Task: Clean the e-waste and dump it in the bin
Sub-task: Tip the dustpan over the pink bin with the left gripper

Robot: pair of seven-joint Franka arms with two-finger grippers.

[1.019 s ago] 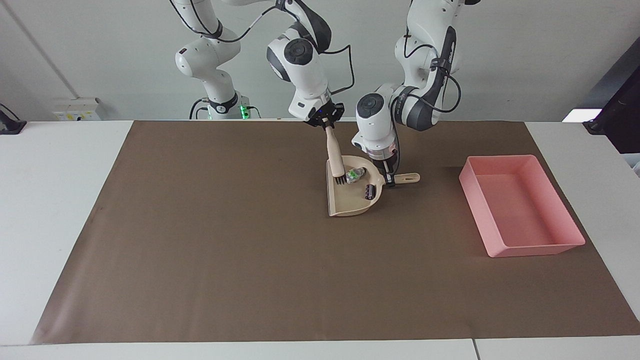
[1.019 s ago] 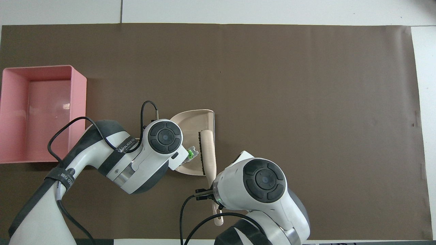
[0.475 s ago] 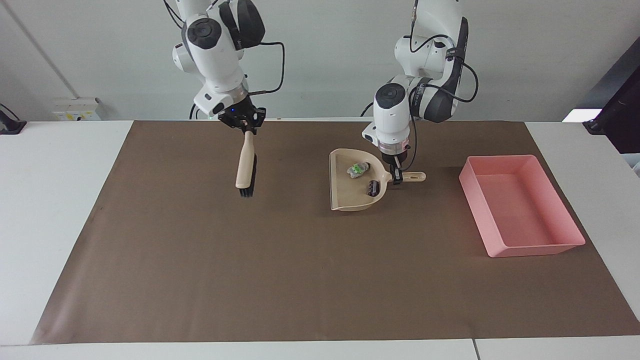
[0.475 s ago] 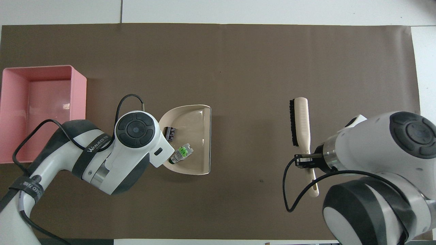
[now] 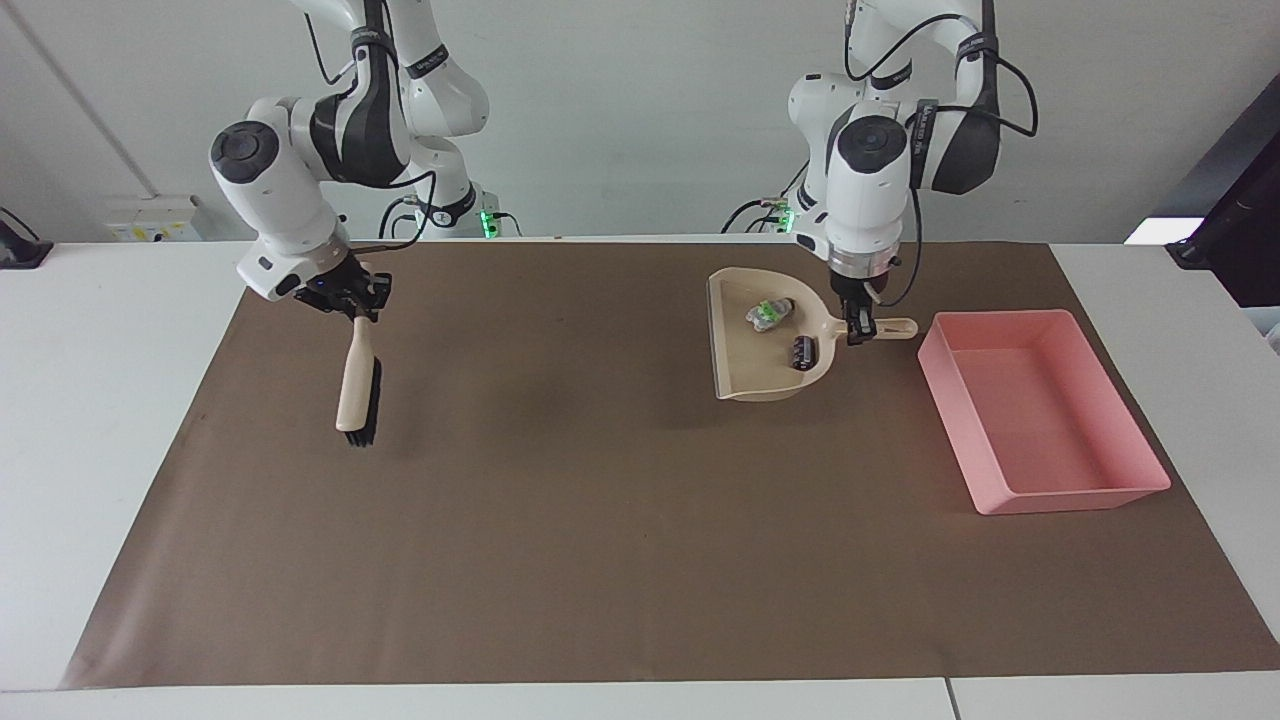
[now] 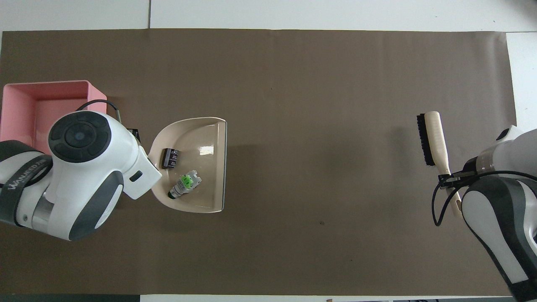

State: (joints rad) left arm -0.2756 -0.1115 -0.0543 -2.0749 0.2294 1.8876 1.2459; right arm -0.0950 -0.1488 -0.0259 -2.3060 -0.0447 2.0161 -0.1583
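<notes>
A beige dustpan (image 5: 752, 375) hangs a little above the brown mat, beside the pink bin (image 5: 1050, 425). My left gripper (image 5: 858, 328) is shut on the dustpan's handle. In the pan lie the e-waste bits: a whitish-grey cylinder with a green end (image 5: 768, 314) and a small black piece (image 5: 801, 352). In the overhead view the dustpan (image 6: 207, 172), the cylinder (image 6: 183, 188), the black piece (image 6: 170, 158) and the bin (image 6: 42, 113) all show; the left arm's wrist hides the handle. My right gripper (image 5: 354, 304) is shut on a beige brush (image 5: 357, 385) and holds it bristles down over the mat.
The brown mat (image 5: 600, 520) covers most of the white table. The bin holds nothing. The brush (image 6: 434, 136) hangs over the mat near the right arm's end of the table.
The left gripper has lifted the dustpan with both bits and carried it toward the bin. The right gripper has carried the brush away toward the right arm's end of the table.
</notes>
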